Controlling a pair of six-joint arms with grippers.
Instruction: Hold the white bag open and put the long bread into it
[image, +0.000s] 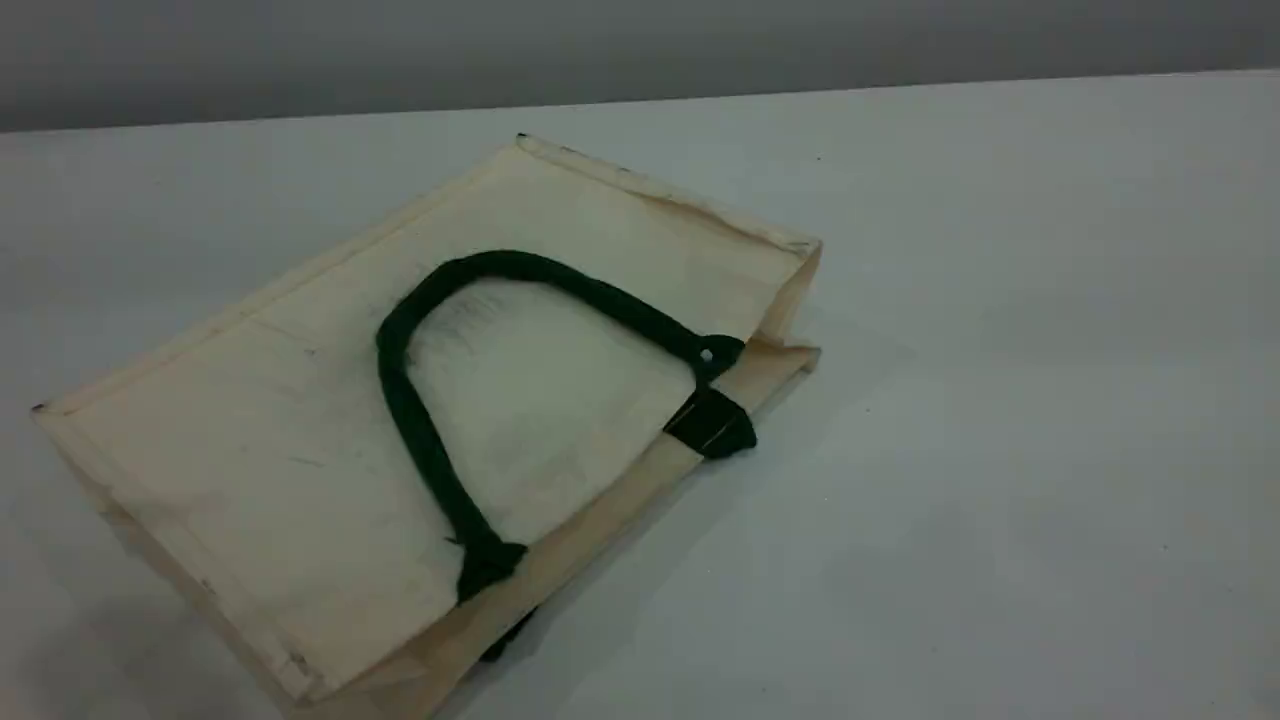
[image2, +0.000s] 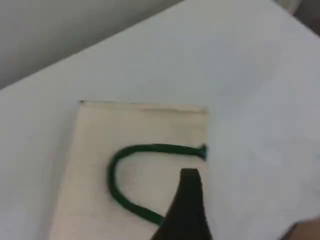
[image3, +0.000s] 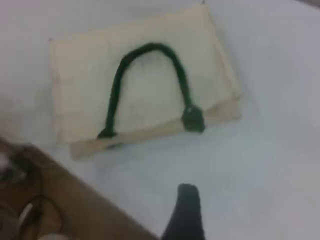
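The white bag (image: 300, 450) lies flat on its side on the pale table, its mouth toward the right. One dark green rope handle (image: 520, 265) is folded back over its upper face. The long bread is out of view. Neither gripper shows in the scene view. The left wrist view looks down on the bag (image2: 100, 130) and the handle (image2: 145, 148), with one dark fingertip (image2: 190, 200) of my left gripper high above the mouth end. In the right wrist view the bag (image3: 80, 75) lies ahead, and my right gripper's fingertip (image3: 187, 210) hangs over bare table. Nothing is held.
The table's far edge (image: 900, 88) meets a grey wall. In the right wrist view a brown surface with dark cables (image3: 25, 210) lies beyond the table's edge at the lower left. Open tabletop (image: 1000, 450) spreads to the right of the bag.
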